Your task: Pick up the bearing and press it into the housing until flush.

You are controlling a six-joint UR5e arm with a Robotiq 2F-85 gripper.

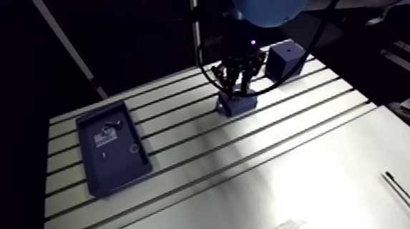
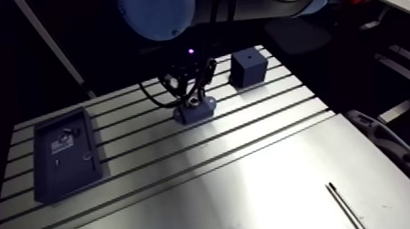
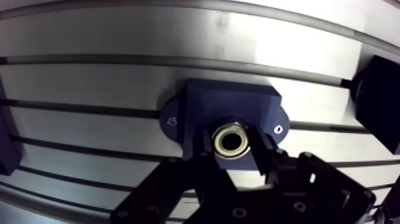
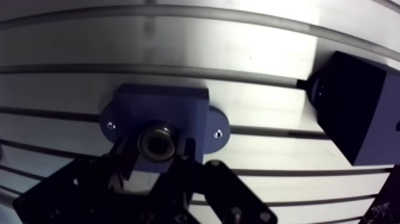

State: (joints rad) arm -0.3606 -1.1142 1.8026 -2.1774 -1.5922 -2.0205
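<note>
A dark blue housing [image 3: 232, 104] with two flange ears stands bolted on the slotted table [image 1: 272, 181], towards its far side. The bearing [image 3: 232, 141], a small metal ring with a dark bore, sits at the housing's top opening. My gripper [image 3: 233, 148] comes straight down over the housing [image 1: 236, 104]. Its two fingers press against the ring's sides, so it is shut on the bearing. In the wrist view I cannot tell how deep the bearing sits in the bore. The arm view shows the gripper [image 1: 239, 84] just above the housing.
A dark rectangular tray [image 1: 110, 146] with small parts lies at the table's left. A dark cube block [image 1: 287, 59] stands close behind and to the right of the housing. A thin dark rod [image 1: 406, 197] lies near the front right corner.
</note>
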